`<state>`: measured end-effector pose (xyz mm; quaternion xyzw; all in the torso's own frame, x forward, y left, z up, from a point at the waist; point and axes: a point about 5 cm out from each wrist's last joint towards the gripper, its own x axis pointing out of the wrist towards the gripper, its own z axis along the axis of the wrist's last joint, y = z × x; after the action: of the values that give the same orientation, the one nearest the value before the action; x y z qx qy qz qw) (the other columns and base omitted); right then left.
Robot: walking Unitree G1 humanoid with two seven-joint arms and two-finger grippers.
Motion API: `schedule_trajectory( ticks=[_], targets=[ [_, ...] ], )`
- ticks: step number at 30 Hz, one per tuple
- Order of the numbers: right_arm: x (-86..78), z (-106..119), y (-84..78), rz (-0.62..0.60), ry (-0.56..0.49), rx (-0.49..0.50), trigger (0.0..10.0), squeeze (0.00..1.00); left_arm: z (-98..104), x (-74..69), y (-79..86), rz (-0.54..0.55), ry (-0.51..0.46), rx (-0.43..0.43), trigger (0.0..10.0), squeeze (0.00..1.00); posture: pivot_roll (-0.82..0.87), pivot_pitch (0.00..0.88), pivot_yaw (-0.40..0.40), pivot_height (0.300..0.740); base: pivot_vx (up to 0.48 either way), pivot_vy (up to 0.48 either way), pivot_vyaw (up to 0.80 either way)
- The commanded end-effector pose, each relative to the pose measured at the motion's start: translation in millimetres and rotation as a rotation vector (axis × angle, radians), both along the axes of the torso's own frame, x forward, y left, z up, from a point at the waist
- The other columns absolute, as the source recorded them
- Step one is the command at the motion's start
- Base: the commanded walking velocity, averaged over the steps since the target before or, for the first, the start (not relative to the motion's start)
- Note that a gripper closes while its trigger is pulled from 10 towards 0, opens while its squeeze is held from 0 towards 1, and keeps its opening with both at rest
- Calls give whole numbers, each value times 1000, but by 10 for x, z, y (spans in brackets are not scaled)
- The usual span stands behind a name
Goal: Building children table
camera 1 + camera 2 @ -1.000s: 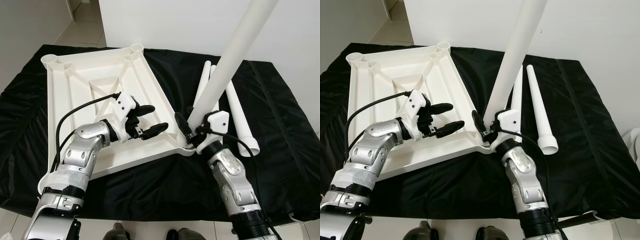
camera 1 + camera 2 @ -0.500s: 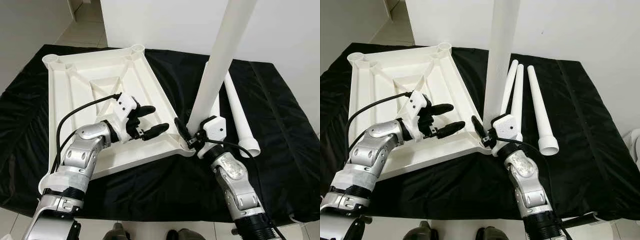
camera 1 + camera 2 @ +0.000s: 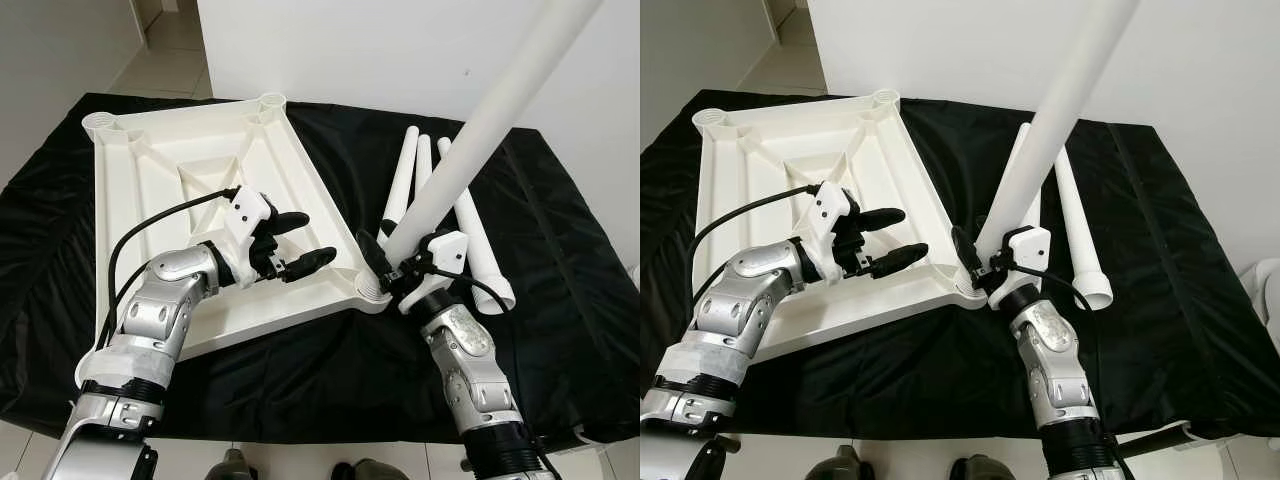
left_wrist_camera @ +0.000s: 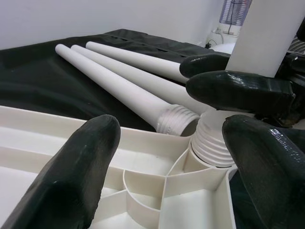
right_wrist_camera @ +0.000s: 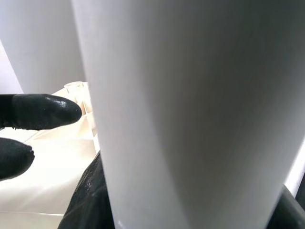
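The white table top (image 3: 170, 190) lies upside down on the black cloth. My right gripper (image 3: 385, 255) is shut on a long white leg (image 3: 480, 140), low on the leg. The leg's threaded end (image 4: 212, 143) sits at the near right corner socket (image 3: 370, 293), and the leg leans up and to the right. My left gripper (image 3: 312, 238) is open, just above the table top's underside, a short way left of that socket, with nothing between its fingers. In the right wrist view the leg (image 5: 190, 119) stands close to the lens.
Three spare white legs (image 3: 470, 225) lie side by side on the cloth behind the right gripper. The black cloth (image 3: 560, 300) covers the whole work surface. A white wall stands behind it, with tiled floor at far left.
The leg stood nearly upright half a second ago and now tips to the right again, its foot staying at the corner socket. The left gripper has held its place.
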<state>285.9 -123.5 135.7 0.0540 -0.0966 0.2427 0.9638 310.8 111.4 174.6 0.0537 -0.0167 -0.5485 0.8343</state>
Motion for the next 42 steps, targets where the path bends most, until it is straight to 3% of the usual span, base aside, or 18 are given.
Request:
schedule_trajectory(
  ticks=[1, 7, 11, 15, 22, 27, 35, 38, 42],
  targets=[
    [-25, -323, -25, -14, 178, -24, 10000, 0, -20, -9, -2, 18, 8, 6, 10000, 0, 53, 56, -26, 740, 0, 0, 0],
    [5, -317, 3, -23, 195, -27, 10000, 0, -20, -13, -5, 20, 10, 3, 10000, 0, 56, 51, -35, 740, 0, 0, 0],
    [-50, -216, 75, -70, -6, -178, 10000, 0, -22, -19, -11, 28, 12, -4, 10000, 0, 56, 52, -39, 740, 0, 0, 0],
    [-140, -261, 105, -51, -42, -230, 10000, 0, -23, -26, 1, 34, 12, -5, 10000, 0, 54, 57, -40, 740, 0, 0, 0],
    [-149, -299, 58, -62, -12, -226, 10000, 0, -19, -18, 5, 41, 17, -8, 10000, 0, 49, 65, -38, 740, 0, 0, 0],
    [-15, -298, 21, -73, 100, -216, 10000, 0, -11, -9, 5, 41, 16, -8, 10000, 0, 46, 65, -37, 740, 0, 0, 0],
    [92, -276, -18, -85, 147, -207, 10000, 0, -3, -10, -9, 40, 13, -13, 10000, 0, 49, 60, -42, 740, 0, 0, 0],
    [118, -271, -47, -109, 186, -125, 10000, 0, 2, -11, -9, 44, 11, -17, 10000, 0, 51, 58, -45, 740, 0, 0, 0],
    [117, -306, -74, -139, 217, -98, 10000, 0, 7, -12, -4, 46, 8, -20, 10000, 0, 52, 59, -47, 740, 0, 0, 0]
  ],
)
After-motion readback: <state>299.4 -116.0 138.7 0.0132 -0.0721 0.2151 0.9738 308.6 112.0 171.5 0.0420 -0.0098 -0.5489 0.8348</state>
